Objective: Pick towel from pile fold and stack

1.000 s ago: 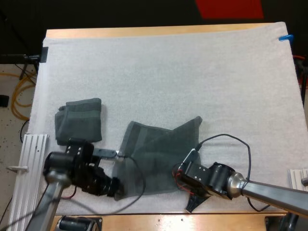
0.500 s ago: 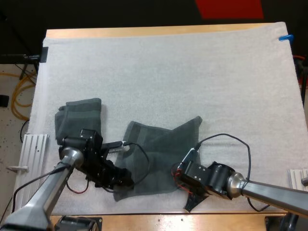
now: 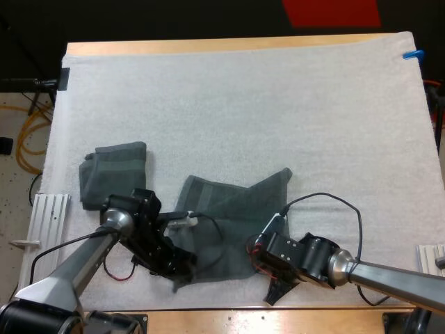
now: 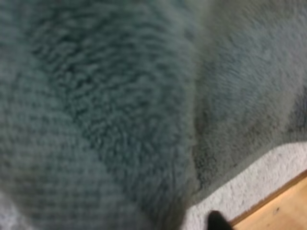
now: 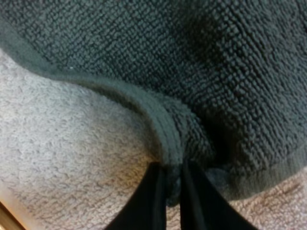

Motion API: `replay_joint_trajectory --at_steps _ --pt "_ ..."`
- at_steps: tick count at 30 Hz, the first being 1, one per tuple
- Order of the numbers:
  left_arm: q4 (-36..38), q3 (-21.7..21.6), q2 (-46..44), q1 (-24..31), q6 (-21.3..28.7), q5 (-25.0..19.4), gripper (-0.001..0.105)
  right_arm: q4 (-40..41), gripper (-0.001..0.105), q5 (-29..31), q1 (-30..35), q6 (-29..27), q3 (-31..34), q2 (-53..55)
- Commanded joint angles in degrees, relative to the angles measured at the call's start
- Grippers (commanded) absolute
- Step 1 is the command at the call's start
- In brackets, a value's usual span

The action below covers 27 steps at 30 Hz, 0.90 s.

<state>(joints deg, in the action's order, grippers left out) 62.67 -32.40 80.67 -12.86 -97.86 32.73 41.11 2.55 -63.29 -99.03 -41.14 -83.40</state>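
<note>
A spread towel (image 3: 233, 209) lies at the mat's (image 3: 243, 104) 6 o'clock, right jaws clenched on its 5 o'clock hem, left jaws at its 8 o'clock corner, grip unclear, folded towel (image 3: 115, 174) at 9 o'clock

The towel (image 5: 192, 72) between my right jaws is dark grey-green terry cloth, nubby loops all over, with a tighter stitched hem. The mat (image 5: 62, 143) just under the jaws is white, fleecy and matt. The jaws themselves look smooth and black. The bench (image 4: 283, 208) past the mat's edge is smooth bare wood.
</note>
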Motion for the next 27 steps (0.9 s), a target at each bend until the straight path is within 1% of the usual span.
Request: replay_joint_trajectory --at_steps 1,2,5,7,8,9,10,11,13,14,16,17,19,20,22,24,27 --pt "-0.14 -0.22 -0.04 -1.45 0.51 0.51 0.006 -0.22 0.000 0.13 -0.03 0.26 -0.05 0.47" --pt "-0.14 -0.22 -0.04 -1.75 0.61 0.52 0.000 -0.22 0.000 0.36 -0.03 0.26 -0.05 0.47" --pt "-0.14 -0.22 -1.03 -4.09 0.85 1.39 0.000 -0.01 0.000 4.43 -0.03 0.77 -0.05 0.61" --pt "0.66 -0.97 -3.22 -5.22 0.85 4.78 0.000 1.14 0.000 10.89 -0.03 0.76 -0.46 1.97" --pt "0.92 -1.33 -4.10 -5.34 0.85 5.94 0.000 1.43 0.000 12.54 -0.03 0.76 -0.66 2.42" --pt "1.32 -2.22 -5.69 -5.34 0.85 7.82 0.000 2.18 0.000 15.75 -0.03 0.66 -1.16 3.86" --pt "2.09 -3.49 -7.85 -5.33 0.85 9.94 0.000 2.80 0.000 17.78 -0.03 0.37 -1.75 5.31" --pt "2.35 -4.02 -9.04 -5.33 0.72 10.70 0.000 3.24 0.000 18.79 -0.03 -0.07 -2.32 6.57" --pt "3.68 -7.97 -13.60 -5.22 -0.13 11.43 0.000 4.32 0.000 22.34 -0.03 -0.41 -4.25 10.37" --pt "3.88 -9.16 -14.32 -5.22 -0.29 11.38 0.000 4.50 0.000 23.23 -0.03 -0.82 -4.66 11.10" --pt "4.01 -13.83 -17.57 -5.10 -1.15 11.49 0.000 4.63 0.000 27.05 -0.03 -2.88 -7.28 15.13" --pt "4.01 -15.19 -18.13 -5.09 -1.36 11.79 0.000 4.63 0.000 27.84 -0.03 -3.21 -8.06 16.02" --pt "4.01 -19.89 -19.07 -5.10 -2.38 12.90 0.000 4.63 0.000 32.70 0.21 -4.56 -11.03 18.87" --pt "4.01 -21.08 -19.08 -5.10 -2.92 13.16 0.000 4.63 0.000 33.32 0.50 -5.38 -11.89 19.74" --pt "4.15 -24.87 -19.05 -5.10 -3.94 13.44 0.000 4.63 0.000 33.54 1.37 -7.42 -14.98 21.68" --pt "4.85 -27.07 -19.05 -5.10 -4.40 13.43 0.000 5.16 0.000 33.54 1.75 -8.18 -16.85 22.71" --pt "6.11 -29.60 -19.05 -5.10 -5.27 13.43 0.000 8.15 0.000 33.41 1.86 -8.82 -20.11 23.97"
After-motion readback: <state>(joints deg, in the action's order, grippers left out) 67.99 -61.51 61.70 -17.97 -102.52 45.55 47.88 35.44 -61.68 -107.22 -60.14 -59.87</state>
